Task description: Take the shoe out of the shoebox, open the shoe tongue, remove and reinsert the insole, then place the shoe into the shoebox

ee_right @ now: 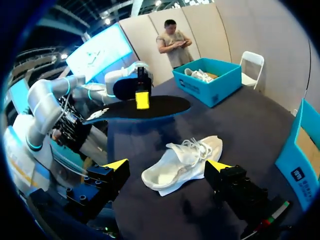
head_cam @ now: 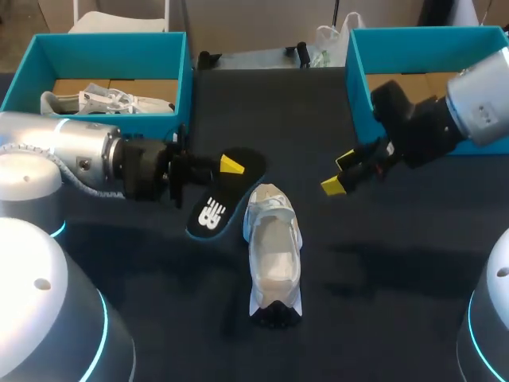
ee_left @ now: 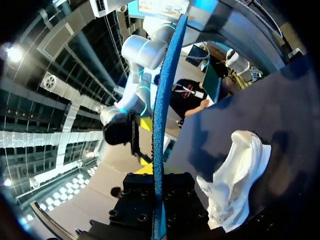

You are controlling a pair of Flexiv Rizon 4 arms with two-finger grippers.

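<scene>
A white shoe (head_cam: 274, 255) lies lengthwise on the dark table, laces up. Its black insole (head_cam: 211, 213), blue at the edge with a white logo, hangs just left of the shoe, and my left gripper (head_cam: 229, 165) is shut on its far end. In the left wrist view the insole (ee_left: 160, 100) runs edge-on out of that gripper (ee_left: 157, 192), with the shoe (ee_left: 235, 175) lying beside it. My right gripper (head_cam: 342, 171) stands open above the table, right of the shoe. In its own view the open gripper (ee_right: 167, 165) hangs over the shoe (ee_right: 185, 160), and the insole (ee_right: 145, 107) is beyond.
A teal shoebox (head_cam: 111, 36) at the back left holds another white shoe (head_cam: 111, 102). A second teal shoebox (head_cam: 358, 72) stands at the back right, behind my right arm. Bare dark tabletop (head_cam: 382, 270) lies in front of and right of the shoe.
</scene>
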